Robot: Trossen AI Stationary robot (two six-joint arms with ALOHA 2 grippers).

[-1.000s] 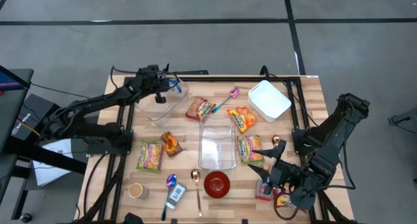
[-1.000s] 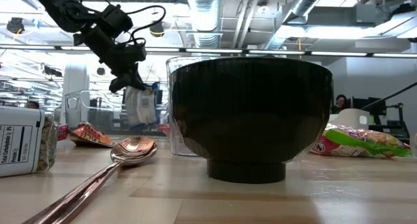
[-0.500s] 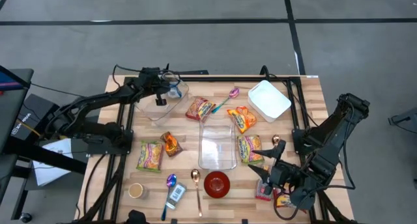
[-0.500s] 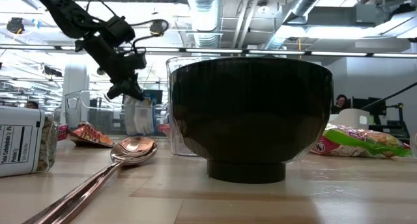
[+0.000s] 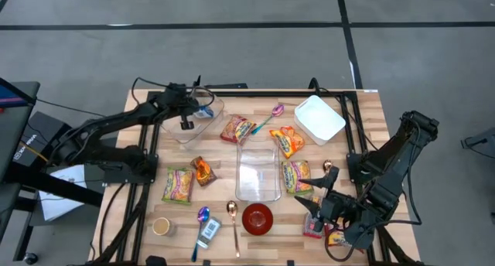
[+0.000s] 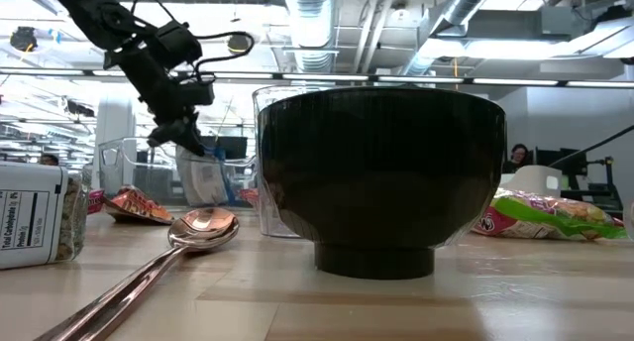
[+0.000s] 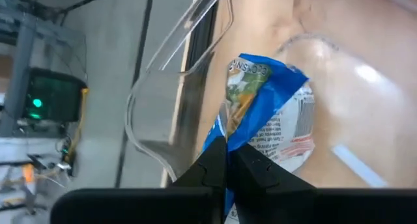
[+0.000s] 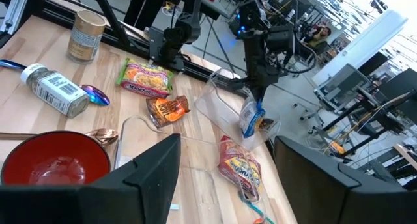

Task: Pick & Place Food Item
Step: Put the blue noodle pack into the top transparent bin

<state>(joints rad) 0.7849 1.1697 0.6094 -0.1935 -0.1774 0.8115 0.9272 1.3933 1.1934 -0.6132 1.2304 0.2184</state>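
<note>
Two snack packets (image 5: 238, 130) (one orange (image 5: 203, 172)) flank the clear container (image 5: 195, 123).

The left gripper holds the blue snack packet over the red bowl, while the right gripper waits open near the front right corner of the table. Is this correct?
Not quite. The left gripper holds the blue snack packet over the clear container at the table's back left, not the red bowl; the high view shows this. The right gripper does wait open near the front right corner.
</note>
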